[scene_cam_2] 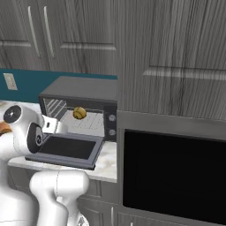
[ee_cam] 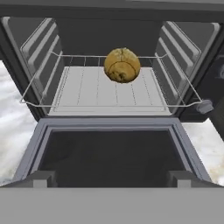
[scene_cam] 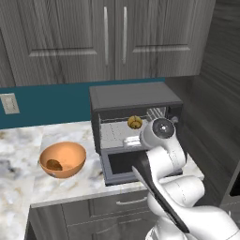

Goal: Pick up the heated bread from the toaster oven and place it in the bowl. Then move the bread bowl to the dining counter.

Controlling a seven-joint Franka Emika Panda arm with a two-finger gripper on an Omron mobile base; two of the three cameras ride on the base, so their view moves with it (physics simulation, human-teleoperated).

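glossy white rounded arm point(scene_cam: 164, 154) segments with dark joint caps

Even, flat rendered light; soft shadows, slightly coarse, no glare.

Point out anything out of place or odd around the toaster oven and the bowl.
One oddity: the round orange-tan bowl already holds a darker brown lump, while the golden-yellow bread roll sits on the wire rack inside the dark grey toaster oven. Nothing looks spilled or damaged.

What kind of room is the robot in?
It looks like a kitchen. There is a toaster oven with a bread roll on its rack, standing on a marble counter under grey wall cupboards, with a bowl beside it.
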